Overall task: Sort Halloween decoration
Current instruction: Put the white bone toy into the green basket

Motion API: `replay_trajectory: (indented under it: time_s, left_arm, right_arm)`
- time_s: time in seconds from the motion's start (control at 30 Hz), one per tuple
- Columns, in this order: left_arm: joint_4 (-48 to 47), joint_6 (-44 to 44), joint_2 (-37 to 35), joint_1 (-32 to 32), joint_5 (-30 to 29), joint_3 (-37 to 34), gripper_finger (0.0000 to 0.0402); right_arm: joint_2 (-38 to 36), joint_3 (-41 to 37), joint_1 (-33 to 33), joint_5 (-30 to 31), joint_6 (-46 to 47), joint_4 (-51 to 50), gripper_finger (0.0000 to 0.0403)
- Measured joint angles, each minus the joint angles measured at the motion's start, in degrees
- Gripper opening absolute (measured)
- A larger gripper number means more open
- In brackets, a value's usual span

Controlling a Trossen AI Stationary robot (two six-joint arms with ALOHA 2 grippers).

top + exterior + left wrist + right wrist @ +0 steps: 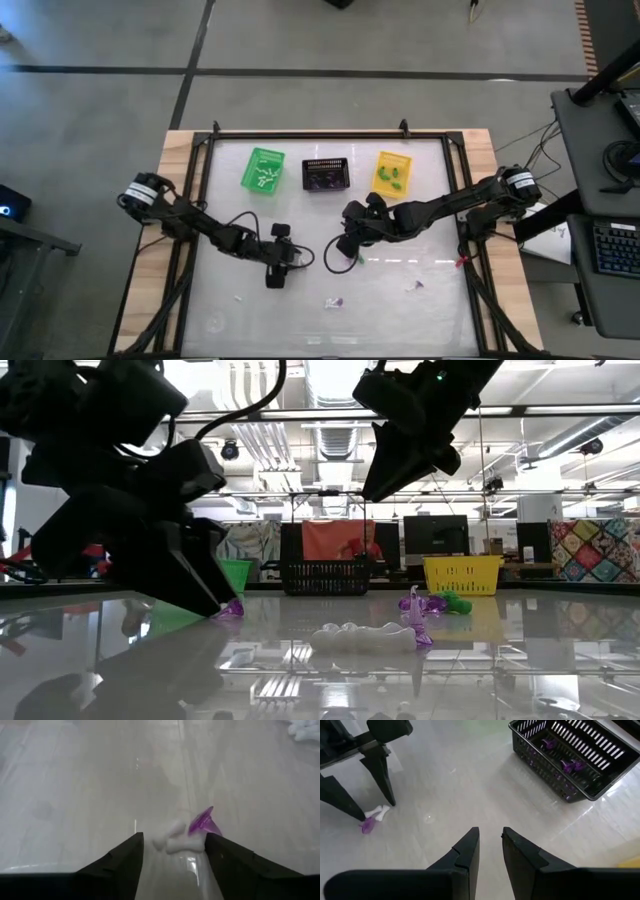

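My left gripper (275, 281) (172, 847) points down at the table's middle, open. Its fingers stand on either side of a white bone-shaped trinket (175, 841) with a purple trinket (202, 822) just beyond it. The right wrist view shows the same pair (376, 813) lying flat at the left fingertips; whether a finger touches them I cannot tell. My right gripper (345, 252) (490, 837) hovers above the table's middle, holding nothing, with only a narrow gap between its fingers. More loose trinkets (333, 302) (415, 286) lie toward the near edge.
Three small baskets stand in a row toward the far edge: green (262, 168), black (326, 174) with purple trinkets inside (567, 766), and yellow (393, 171). A green trinket (455, 603) lies on the table. A dark frame borders the glossy tabletop (255, 210).
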Motion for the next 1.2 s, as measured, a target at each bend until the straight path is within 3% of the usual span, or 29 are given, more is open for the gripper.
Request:
replay_trajectory:
  time_s: [0.2,0.67,1.1,1.2]
  left_arm:
    - [0.1,0.5,0.3,0.0,-0.5,0.1,0.0194]
    - [-0.7,-0.2,0.3,0.0,-0.1,-0.2,0.0111]
    - [-1.2,-3.1,0.0,0.0,-1.1,-0.3,0.0116]
    - [-1.4,-2.2,-0.2,0.0,-2.7,-0.4,0.0118]
  right_arm:
    - [0.0,0.0,0.1,0.0,0.0,0.2,0.0069]
    - [0.0,0.0,0.1,0.0,0.0,0.6,0.0077]
    - [0.0,0.0,0.1,0.2,-0.5,0.8,0.007]
    - [0.0,0.0,0.2,3.2,-0.6,2.0,0.0073]
